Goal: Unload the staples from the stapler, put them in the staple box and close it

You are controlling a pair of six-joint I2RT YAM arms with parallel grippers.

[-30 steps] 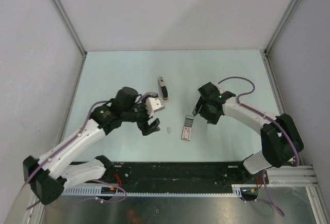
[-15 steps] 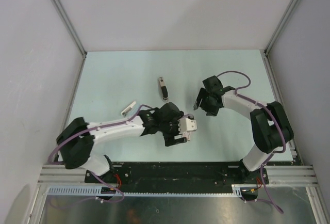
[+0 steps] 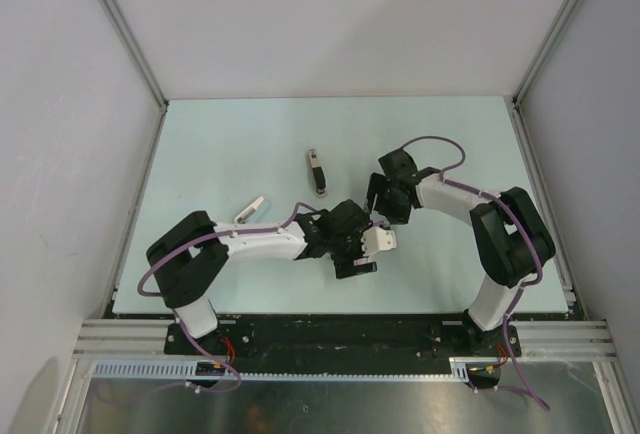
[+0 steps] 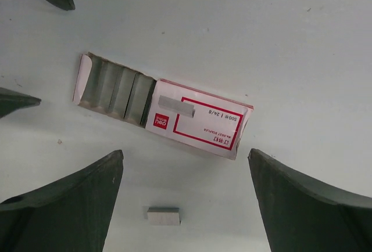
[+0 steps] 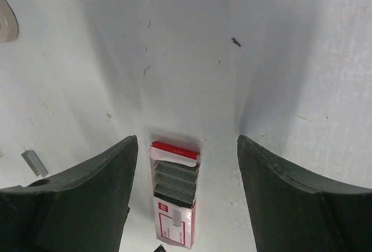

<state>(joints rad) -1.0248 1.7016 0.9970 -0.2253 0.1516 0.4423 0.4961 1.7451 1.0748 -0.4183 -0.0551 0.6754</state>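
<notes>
A small silvery-grey strip of staples (image 4: 163,215) lies on the table between my left gripper's open fingers; it also shows at the left edge of the right wrist view (image 5: 35,163). My left gripper (image 4: 186,153) (image 3: 358,251) is open and empty, low over an opened pink-and-white staple box (image 4: 174,115). My right gripper (image 5: 186,140) (image 3: 380,202) is open and empty, its fingers either side of the same box (image 5: 174,205). The black stapler (image 3: 317,171) lies further back. In the top view the left arm hides the box and the loose staples.
A pale narrow strip (image 3: 250,209) lies on the table behind the left forearm. The two grippers are close together at mid-table. Grey walls bound the table at the back and on both sides.
My left arm has swung right, from left of centre to over the staple box. My right gripper has moved a little left towards it. The pale strip has come into view.
</notes>
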